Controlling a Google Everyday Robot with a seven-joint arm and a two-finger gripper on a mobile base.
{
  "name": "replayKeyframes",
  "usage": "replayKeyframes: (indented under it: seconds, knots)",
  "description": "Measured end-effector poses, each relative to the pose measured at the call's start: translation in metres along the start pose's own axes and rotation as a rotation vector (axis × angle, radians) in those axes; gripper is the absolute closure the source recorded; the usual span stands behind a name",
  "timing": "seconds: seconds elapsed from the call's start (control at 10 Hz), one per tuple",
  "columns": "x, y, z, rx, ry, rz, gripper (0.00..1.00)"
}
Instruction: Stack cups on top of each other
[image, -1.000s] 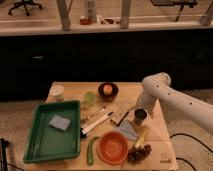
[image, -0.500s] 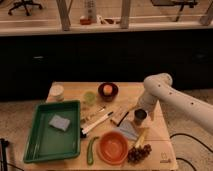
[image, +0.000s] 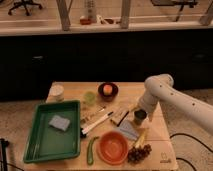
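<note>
The gripper (image: 141, 109) hangs at the end of the white arm, low over the counter (image: 161, 148), beyond the orange bowl (image: 112, 147) and to its right. Directly beneath it stands a dark cup (image: 140, 118), upright, mouth up. The gripper sits right at the cup's rim; it is still open, not yet closed on the cup.

The other two cups lie on the far side of the orange bowl and off to its left. A green cup (image: 90, 97) is the nearer, and a white cup (image: 57, 92) sits further left again, close to the counter's far corner. Both are upright and well apart from the dark cup. So the coming move looks like a carry leftward and away from the orange bowl, ending mouth-over-mouth on the green cup.

In the way: a dark bowl (image: 107, 91) holding a round fruit stands just beside the green cup, on the side the arm would come from. Markers (image: 97, 122) lie flat between the orange bowl and the green cup, low enough to pass over. A banana (image: 141, 137) and grapes (image: 139, 154) lie to the right of the orange bowl, on the near side of the dark cup, out of the likely path.
</note>
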Motion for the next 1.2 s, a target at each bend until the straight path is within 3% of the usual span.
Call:
replayKeyframes:
  seconds: [0.5,0.8,1.2]
  knots:
    - [0.002,-0.003,0.004,-0.024,-0.002,-0.011,0.96]
    - [0.003,-0.004,0.003,-0.025,0.001,-0.015,1.0]
    - [0.003,-0.018,-0.02,-0.015,0.023,-0.062,1.0]
